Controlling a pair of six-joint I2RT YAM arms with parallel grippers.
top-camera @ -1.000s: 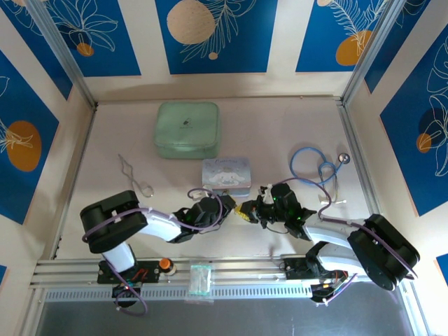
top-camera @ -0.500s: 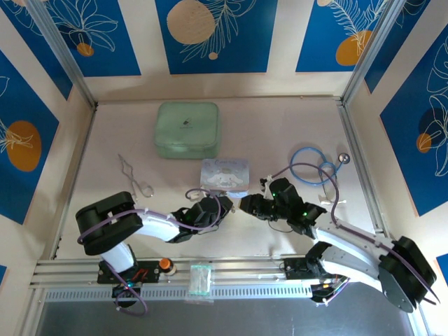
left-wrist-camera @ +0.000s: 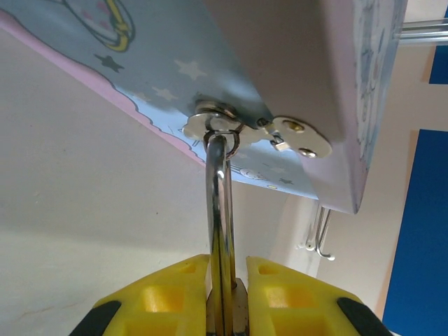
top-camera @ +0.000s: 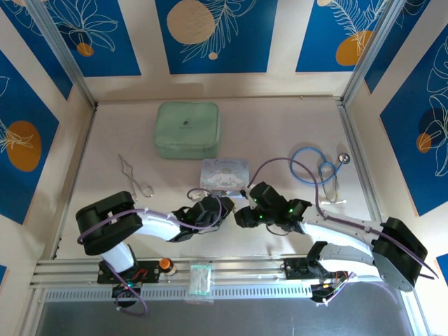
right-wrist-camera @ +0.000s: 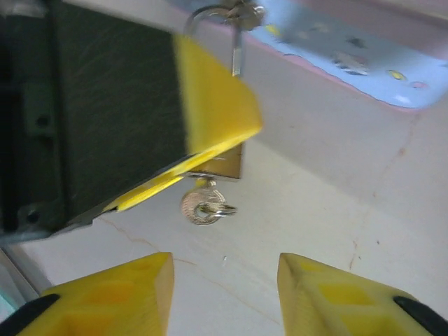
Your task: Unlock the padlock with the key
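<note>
Top external: the left gripper and right gripper meet nose to nose on the table, just in front of the pale-blue tin. A green case lies further back. Forceps are off to the left and a blue stethoscope to the right, both well apart from the grippers.

Left wrist: the two yellow fingers are pressed together on the padlock, whose brass body sits between their tips. Its silver shackle rises straight up and passes through the metal hasp on the tin's edge.

Right wrist: this gripper's own yellow fingers stand apart with nothing between them, hovering over bare table. Ahead of them the left gripper's yellow finger covers most of the brass body, and the shackle hooks into the tin's hasp at the top. The key juts from the underside of the padlock body, its round head and small ring exposed just beyond the gap between the right fingers, touching neither.
</note>
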